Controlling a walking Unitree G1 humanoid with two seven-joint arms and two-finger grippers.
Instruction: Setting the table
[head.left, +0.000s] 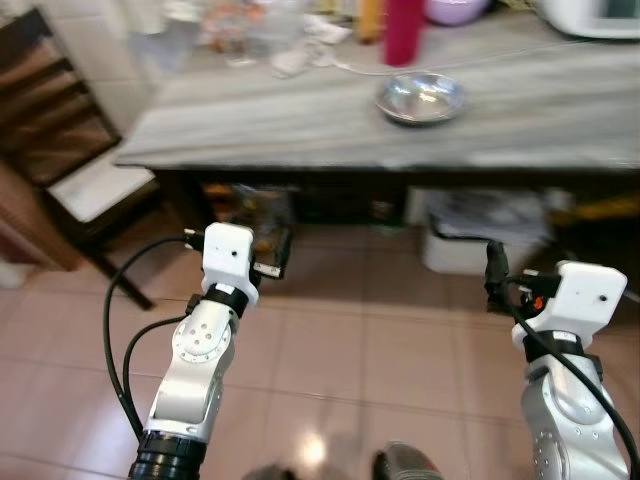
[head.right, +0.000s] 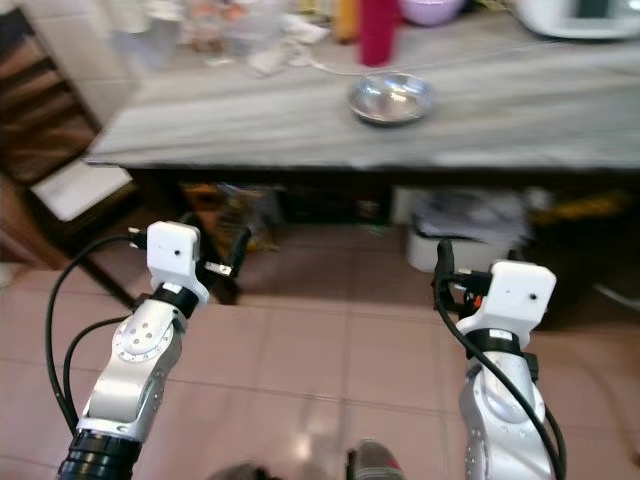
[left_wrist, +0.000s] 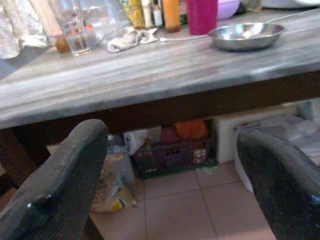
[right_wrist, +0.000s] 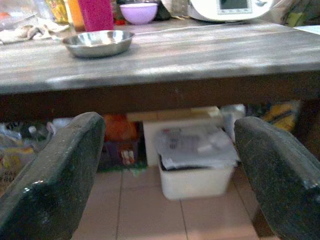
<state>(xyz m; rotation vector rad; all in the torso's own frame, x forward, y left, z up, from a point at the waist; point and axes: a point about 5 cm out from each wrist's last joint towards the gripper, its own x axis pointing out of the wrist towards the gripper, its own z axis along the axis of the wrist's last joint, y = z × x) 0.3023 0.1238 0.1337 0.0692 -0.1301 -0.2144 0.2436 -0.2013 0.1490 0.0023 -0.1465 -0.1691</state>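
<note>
A steel bowl (head.left: 420, 98) sits on the grey wooden table (head.left: 300, 125), toward the middle of its top, with nothing in it that I can make out. Behind it stand a magenta cup (head.left: 403, 30) and a purple bowl (head.left: 455, 10). A clear glass (left_wrist: 75, 30) and a crumpled cloth (left_wrist: 127, 39) are at the far left of the table. My left gripper (head.left: 272, 250) and right gripper (head.left: 495, 272) hang in front of the table, a little above the height of its top, over the tiled floor. Both are open and hold nothing.
A dark wooden chair (head.left: 55, 140) with a pale seat stands at the table's left end. Under the table are a white bin (right_wrist: 192, 170) of papers, a purple crate (left_wrist: 175, 150) and bags. A white appliance (right_wrist: 230, 7) and its cord lie at the back right.
</note>
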